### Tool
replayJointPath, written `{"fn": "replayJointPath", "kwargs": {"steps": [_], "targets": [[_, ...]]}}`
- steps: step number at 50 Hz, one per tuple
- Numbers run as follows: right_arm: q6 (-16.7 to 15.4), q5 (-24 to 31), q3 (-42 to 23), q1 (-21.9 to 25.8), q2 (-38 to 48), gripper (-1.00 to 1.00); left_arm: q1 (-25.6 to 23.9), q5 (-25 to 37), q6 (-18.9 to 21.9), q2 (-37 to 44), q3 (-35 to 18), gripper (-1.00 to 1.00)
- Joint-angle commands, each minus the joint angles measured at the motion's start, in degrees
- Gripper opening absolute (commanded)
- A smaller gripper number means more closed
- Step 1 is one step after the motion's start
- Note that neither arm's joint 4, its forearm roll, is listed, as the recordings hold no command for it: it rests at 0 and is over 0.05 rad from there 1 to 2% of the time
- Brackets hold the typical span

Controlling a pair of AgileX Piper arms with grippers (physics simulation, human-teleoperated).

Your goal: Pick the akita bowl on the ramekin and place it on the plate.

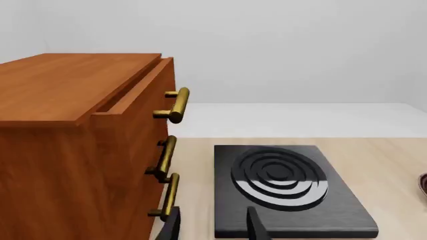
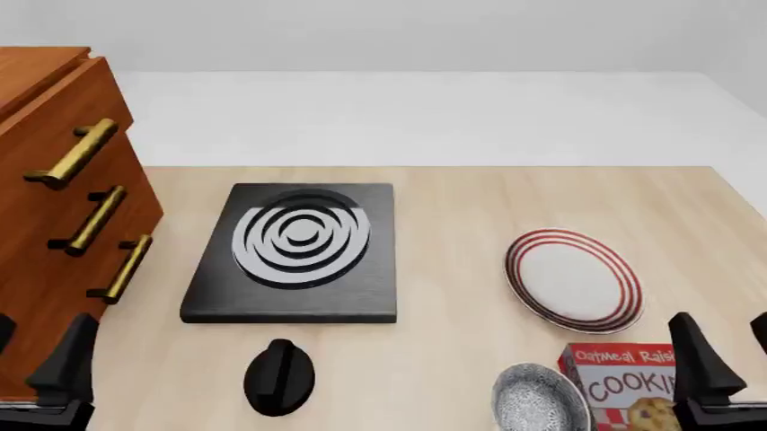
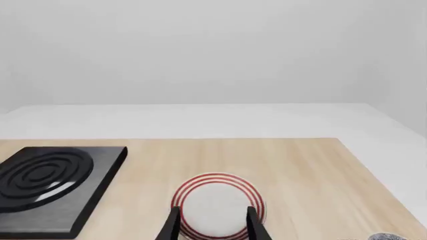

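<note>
The akita bowl (image 2: pixel 542 399), dark outside and speckled grey inside, stands at the table's front edge, right of centre; a sliver of it (image 3: pixel 385 236) shows in the right wrist view. The ramekin is hidden. The plate (image 2: pixel 573 280) with red rings lies just behind the bowl, and in the right wrist view the plate (image 3: pixel 217 205) shows between the fingers. My right gripper (image 2: pixel 731 352) is open at the front right, to the right of the bowl and apart from it. My left gripper (image 2: pixel 34 355) is open at the front left beside the cabinet, holding nothing.
A wooden cabinet (image 2: pixel 54 206) with brass handles fills the left side. A black stove slab (image 2: pixel 297 251) with white rings lies mid-table. A black knob-like object (image 2: pixel 279 377) sits in front of it. A cookie box (image 2: pixel 623 386) stands right against the bowl.
</note>
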Motion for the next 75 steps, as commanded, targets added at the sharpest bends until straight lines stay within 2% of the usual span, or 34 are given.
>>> {"fn": "replayJointPath", "kwargs": {"steps": [1, 8, 9, 12, 14, 15, 19, 28, 29, 36, 37, 40, 41, 43, 46, 48, 49, 53, 54, 57, 59, 62, 66, 69, 75], "targets": [[0.93, 0.54, -1.22, -1.22, 0.48, 1.00, 0.01, 0.13, 0.00, 0.12, -0.22, 1.00], [1.53, 2.22, -3.05, -1.34, 0.03, 1.00, 0.02, 0.29, 0.00, 0.04, -0.31, 1.00], [-0.98, 1.90, -3.17, -0.29, -0.05, 1.00, 0.02, 0.30, 0.02, 0.04, -0.31, 1.00], [0.09, 2.82, -4.24, -0.86, -0.01, 1.00, 0.01, 0.29, 0.00, 0.04, -0.31, 1.00], [-1.04, 3.03, -4.58, -0.93, -0.05, 1.00, 0.02, 0.31, 0.00, 0.05, -0.31, 1.00], [-2.96, 4.12, -5.48, -0.12, -0.11, 1.00, 0.01, 0.29, 0.00, 0.04, -0.31, 1.00], [-1.27, 6.43, -7.52, 0.72, 0.06, 1.00, 0.02, 0.30, 0.00, 0.04, -0.31, 1.00], [-1.76, 11.52, -13.17, 4.58, 3.32, 1.00, 0.01, 0.31, 0.01, 0.05, -0.31, 1.00], [-3.44, 12.29, -14.13, 6.45, 4.67, 1.00, 0.02, 0.30, 0.00, 0.04, -0.31, 1.00], [-4.97, 15.79, -16.79, 10.98, 6.32, 1.00, 0.01, 0.29, 0.00, 0.03, -0.31, 1.00], [-6.66, 17.27, -17.72, 11.49, 5.66, 1.00, 0.01, 0.28, 0.01, 0.03, -0.31, 1.00], [-7.79, 18.06, -18.17, 12.19, 6.68, 1.00, 0.01, 0.30, 0.00, 0.04, -0.31, 1.00], [-7.99, 19.21, -18.84, 13.88, 7.84, 1.00, 0.04, 0.30, -0.01, 0.04, -0.31, 1.00], [-10.81, 20.47, -19.54, 14.45, 8.07, 1.00, 0.01, 0.30, 0.00, 0.04, -0.31, 1.00], [-11.96, 23.35, -21.05, 17.75, 9.45, 1.00, 0.01, 0.29, 0.00, 0.04, -0.31, 1.00], [-14.29, 25.62, -22.11, 19.24, 9.76, 1.00, 0.01, 0.30, -0.01, 0.04, -0.31, 1.00], [-13.51, 26.56, -22.94, 19.06, 10.49, 1.00, 0.02, 0.29, 0.00, 0.04, -0.31, 1.00], [-14.52, 30.00, -25.31, 19.93, 10.44, 1.00, 0.02, 0.31, 0.00, 0.04, -0.31, 1.00], [-15.89, 31.64, -26.41, 21.11, 11.10, 1.00, 0.01, 0.29, 0.01, 0.04, -0.31, 1.00], [-16.65, 33.54, -27.62, 22.95, 12.27, 1.00, 0.02, 0.31, 0.00, 0.04, -0.31, 1.00], [-15.85, 34.80, -28.87, 25.04, 13.80, 1.00, 0.02, 0.30, -0.01, 0.04, -0.31, 1.00], [-15.75, 35.51, -29.37, 27.58, 15.65, 1.00, 0.01, 0.30, 0.00, 0.04, -0.31, 1.00], [-19.22, 36.51, -29.16, 29.82, 18.58, 1.00, 0.00, 0.28, 0.00, 0.03, -0.31, 1.00], [-20.57, 37.56, -28.89, 31.20, 20.02, 1.00, 0.01, 0.30, -0.02, 0.04, -0.31, 1.00], [-20.64, 38.42, -28.93, 33.91, 22.53, 1.00, 0.02, 0.30, -0.01, 0.04, -0.31, 1.00]]}}
